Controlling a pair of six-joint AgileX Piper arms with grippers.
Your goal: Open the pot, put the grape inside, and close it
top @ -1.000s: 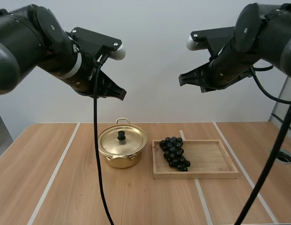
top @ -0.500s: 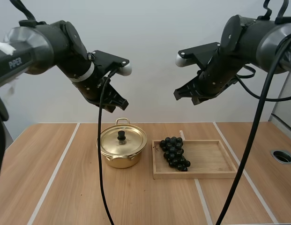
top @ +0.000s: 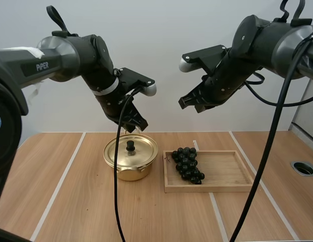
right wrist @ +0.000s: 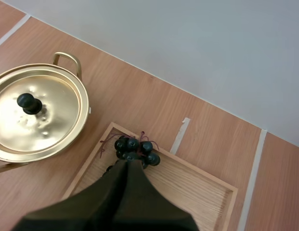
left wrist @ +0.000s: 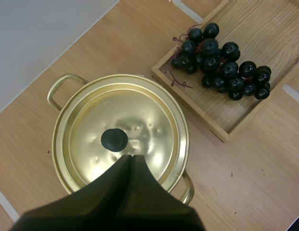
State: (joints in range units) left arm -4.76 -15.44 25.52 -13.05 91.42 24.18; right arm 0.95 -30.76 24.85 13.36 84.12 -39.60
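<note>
Grape bunch [top: 187, 165] lies diagonally in the tray [top: 216, 188], stems toward the pot [top: 127, 172] — left gripper [top: 139, 124] and right gripper [top: 183, 103] closed, empty, over the wooden table [top: 70, 201].

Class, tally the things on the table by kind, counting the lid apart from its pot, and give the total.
Pot: 1
Lid: 1
Bunch of grapes: 1
Wooden tray: 1
Total: 4
</note>
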